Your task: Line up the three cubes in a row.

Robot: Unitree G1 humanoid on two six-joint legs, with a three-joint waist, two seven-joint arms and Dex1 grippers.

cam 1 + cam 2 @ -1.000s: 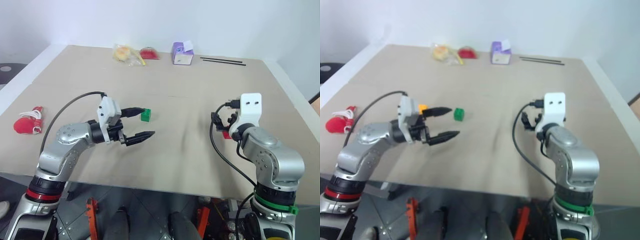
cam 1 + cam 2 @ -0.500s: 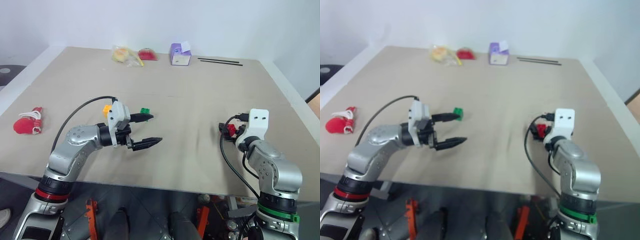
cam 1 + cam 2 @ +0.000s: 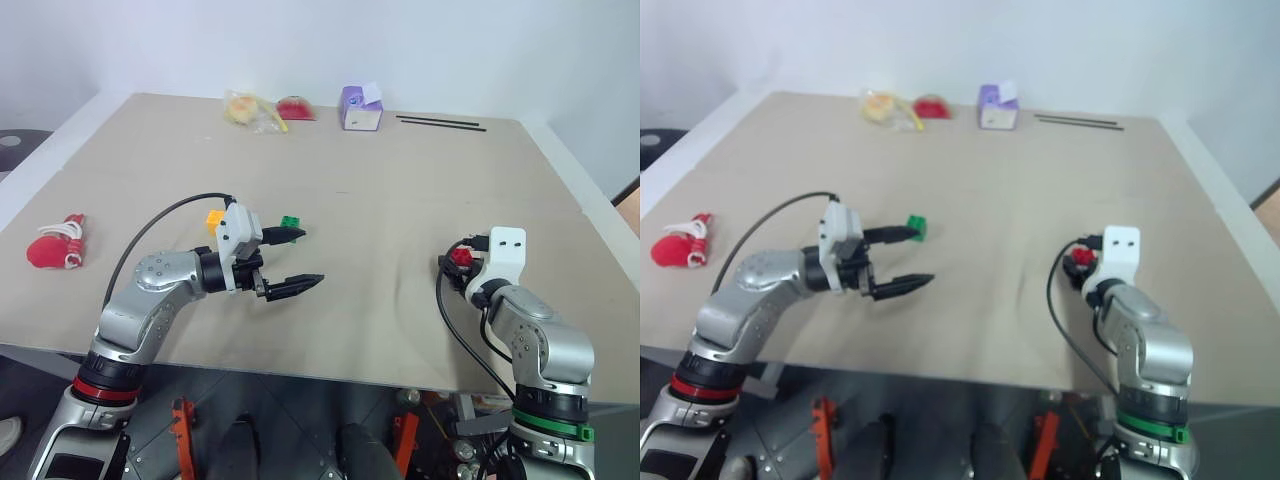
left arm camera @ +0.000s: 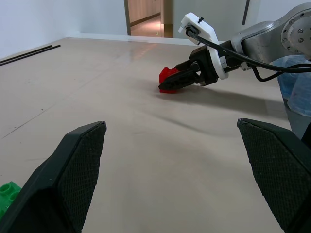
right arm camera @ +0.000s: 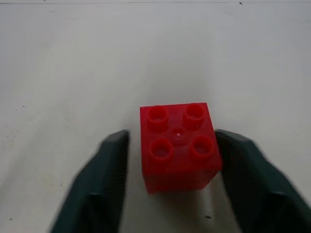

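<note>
My right gripper (image 3: 456, 259) is low over the table at the right, open around the red cube (image 5: 179, 145). Its fingers (image 5: 104, 179) flank the cube's sides, and the cube rests on the table. The left wrist view shows the same red cube (image 4: 168, 80) at that gripper's tips. My left gripper (image 3: 312, 256) hovers open and level at centre-left, pointing right, with nothing between its fingers. The green cube (image 3: 290, 222) sits just beyond its far fingertip. The yellow-orange cube (image 3: 214, 218) lies behind the left wrist, partly hidden.
A red ball with a cord (image 3: 55, 245) lies at the table's left edge. Along the far edge are a clear bag with something yellow (image 3: 245, 107), a red item (image 3: 296, 107), a purple-and-white box (image 3: 361, 107) and thin black rods (image 3: 440, 123).
My right gripper has sunk toward the table and its fingers have come in from wide open toward the red cube. The left gripper has stayed open but has moved a little to the right.
</note>
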